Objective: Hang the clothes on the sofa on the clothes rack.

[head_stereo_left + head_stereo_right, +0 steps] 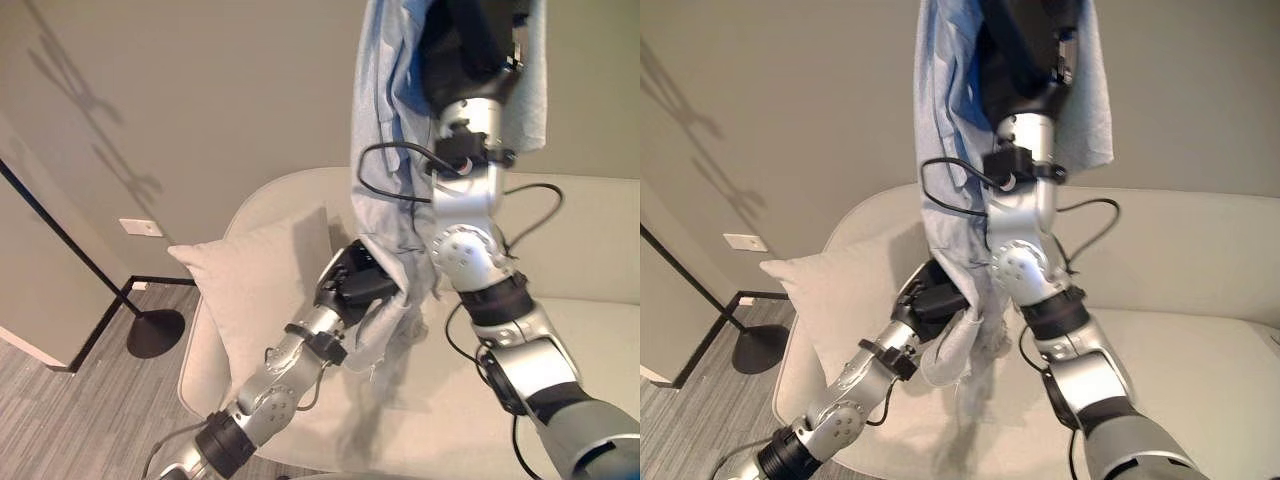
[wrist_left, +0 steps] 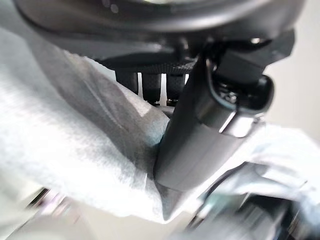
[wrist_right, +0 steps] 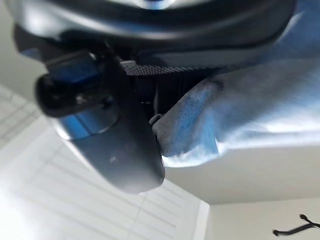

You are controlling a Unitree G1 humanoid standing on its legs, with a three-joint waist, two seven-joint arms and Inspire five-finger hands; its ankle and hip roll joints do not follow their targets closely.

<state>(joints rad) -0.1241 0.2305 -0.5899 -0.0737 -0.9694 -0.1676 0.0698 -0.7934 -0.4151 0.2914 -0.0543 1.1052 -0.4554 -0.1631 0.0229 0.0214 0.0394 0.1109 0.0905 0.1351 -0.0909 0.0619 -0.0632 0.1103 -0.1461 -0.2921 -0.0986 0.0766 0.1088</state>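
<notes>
1. Light blue garment (image 1: 950, 120) hanging lengthwise, long axis near vertical, top end at the upper edge of the head views, lower end down in front of the sofa (image 1: 1200, 300) back
2. Held up high at the top by the right hand (image 1: 470, 40), arm stretched upward; fabric draped down both sides of that hand and forearm
3. Right hand's thumb (image 3: 110, 145) pressed against the cloth in its own wrist view, fingers curled behind a bunched fold of the blue fabric: pinching the garment
4. Gathered lower down by the left hand (image 1: 355, 285), at about the height of the sofa's backrest, with a loose fold trailing below it toward the seat
5. Left hand's thumb (image 2: 200, 135) lying across the cloth in its wrist view, fingers curled behind: closed round the lower part of the garment
6. Pale cushion (image 1: 255, 290) leaning upright against the sofa's left corner, just beside the left forearm
7. Black stand with a round base (image 1: 155, 332) on the grey carpet left of the sofa, a slanted black pole rising from it toward the wall; whether a clothes rack, cannot tell
</notes>
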